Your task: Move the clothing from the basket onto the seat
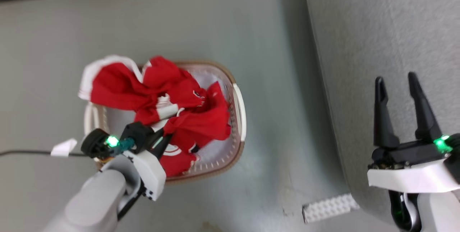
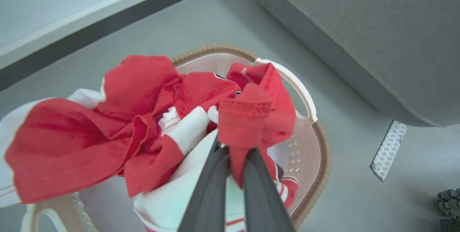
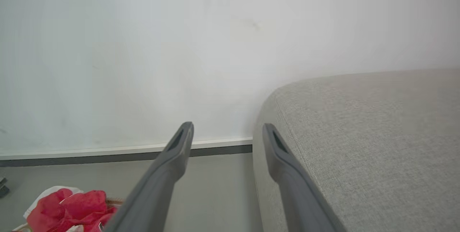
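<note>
**LEFT FINGERS CLAMP RED FOLD IN BASKET**

Closest to me, my left gripper [image 2: 234,153] was closed on a hemmed red fold of the clothing [image 2: 136,124]. A strip of the fabric was pinched between my two dark fingers [image 2: 212,189], and the rest was bunched just above them. From the head view, that gripper [image 1: 165,137] reached in over the basket's near rim, its tips buried in the red cloth.

The clothing [image 1: 194,117], red with white panels and striped trim, lay heaped in the basket [image 1: 239,106]. One red-and-white part spilled over the rim at the far left. The basket [image 2: 318,142], brown-rimmed with perforated sides, stood on the grey floor [image 1: 215,19], apart from the seat [image 2: 359,27].

On my right, my right gripper [image 1: 395,78] showed against the seat [image 1: 377,27], its fingers spread wide with nothing between them. A white textured strip [image 1: 329,207] lay on the floor at the foot of the seat. A black cable [image 1: 28,153] ran along the floor left of the basket.

Farther off, the right gripper [image 3: 227,127] pointed past the rounded corner of the seat [image 3: 359,135] toward a white wall [image 3: 179,45]. The clothing [image 3: 68,207] sat low at the left of that view.
</note>
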